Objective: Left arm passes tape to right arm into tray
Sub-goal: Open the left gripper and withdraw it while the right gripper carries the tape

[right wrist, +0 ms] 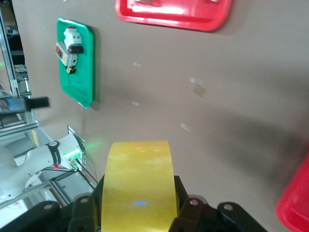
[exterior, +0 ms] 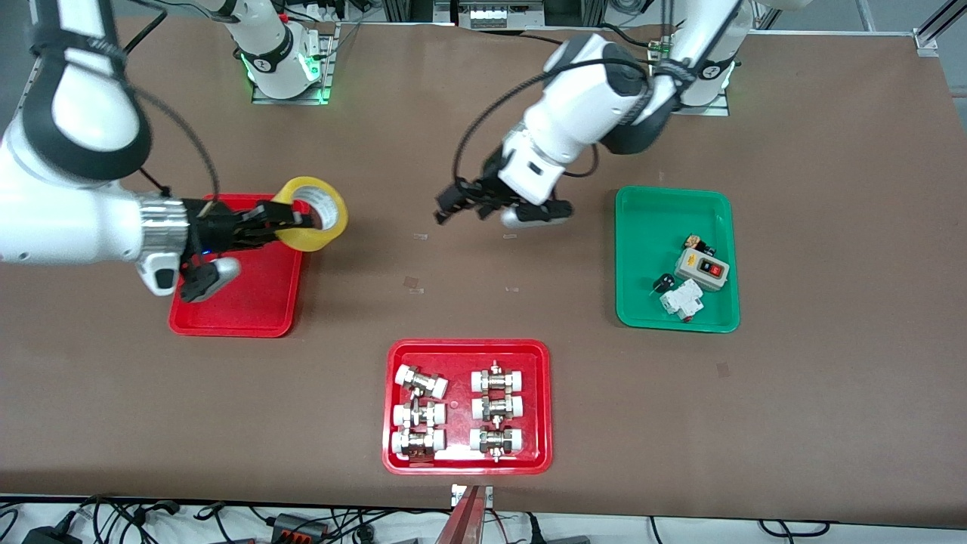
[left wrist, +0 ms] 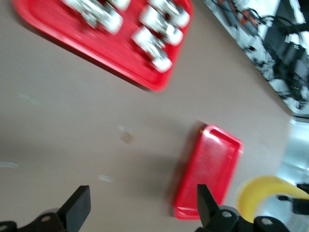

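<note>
My right gripper (exterior: 291, 221) clamps the tape (exterior: 316, 214) over the tray (exterior: 257, 306) edge; I should centre, lower, release. Left gripper (exterior: 458, 202) is moving, wide open.

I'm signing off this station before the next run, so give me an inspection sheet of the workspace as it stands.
Surface: brown table, a few small pale marks mid-table.
Job's things: translucent yellow tape roll held in the air at the edge of the plain red plastic tray, not yet set down.
Clutter: red tray of white-capped metal fittings, nearest the front camera; green tray with small electrical parts, toward the left arm's end.
Grippers: right gripper shut on the tape roll; left gripper open, empty, over bare table.
Cables: black cable looped along the left arm; more below the table edge.
Surroundings: metal frames and electronics by the bases.
</note>
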